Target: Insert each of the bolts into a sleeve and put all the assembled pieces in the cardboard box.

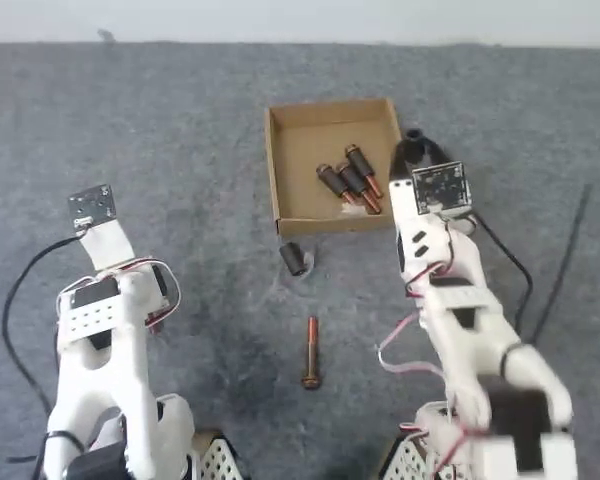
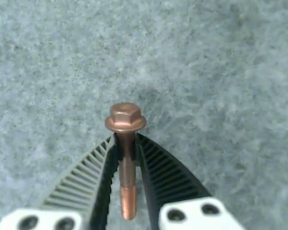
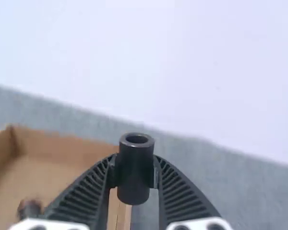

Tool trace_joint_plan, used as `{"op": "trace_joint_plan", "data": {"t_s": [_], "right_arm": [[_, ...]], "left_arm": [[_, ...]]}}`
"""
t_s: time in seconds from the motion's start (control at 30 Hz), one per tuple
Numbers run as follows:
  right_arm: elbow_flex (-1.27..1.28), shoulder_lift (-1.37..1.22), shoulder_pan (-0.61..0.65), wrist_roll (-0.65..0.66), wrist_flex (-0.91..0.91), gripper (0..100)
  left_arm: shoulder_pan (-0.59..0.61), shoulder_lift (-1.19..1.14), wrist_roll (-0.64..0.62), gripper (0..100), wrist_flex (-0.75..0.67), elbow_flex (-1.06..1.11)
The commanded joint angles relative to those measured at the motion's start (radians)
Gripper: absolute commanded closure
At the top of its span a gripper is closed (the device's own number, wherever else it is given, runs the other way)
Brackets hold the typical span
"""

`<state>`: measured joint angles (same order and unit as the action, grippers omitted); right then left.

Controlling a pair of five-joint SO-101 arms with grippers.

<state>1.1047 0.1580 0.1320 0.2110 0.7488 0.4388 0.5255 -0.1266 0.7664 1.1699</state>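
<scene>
While L jaws pinch 1 bolt, R jaws pinch 1 sleeve.

Nothing written can be read in any view: no words, labels, numbers or signs. The left arm's circuit board and the right arm's circuit board carry tiny pale marks, too small to make out as letters or figures.
</scene>
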Motion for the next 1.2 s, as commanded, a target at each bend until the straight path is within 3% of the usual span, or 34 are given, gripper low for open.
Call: {"op": "trace_joint_plan", "data": {"t_s": [0.0,0.33,0.53,0.9,1.17], "right_arm": [[-0.123,-0.153,0.044,0.008,0.228,99.1],[-0.176,-0.456,0.271,-0.002,0.538,99.2],[-0.167,-0.475,0.314,-0.219,0.541,99.2],[0.023,-0.456,0.424,-0.259,0.545,99.2],[0.196,-0.262,0.432,-0.301,0.541,99.2]], "left_arm": [[-0.002,0.046,0.008,99,-0.020,-0.008],[-0.002,0.046,0.008,99,-0.020,-0.010],[-0.002,0.046,0.009,99,-0.021,-0.010],[-0.003,0.046,0.009,99,-0.041,-0.008],[-0.003,0.046,0.009,99,-0.041,-0.008]]}}
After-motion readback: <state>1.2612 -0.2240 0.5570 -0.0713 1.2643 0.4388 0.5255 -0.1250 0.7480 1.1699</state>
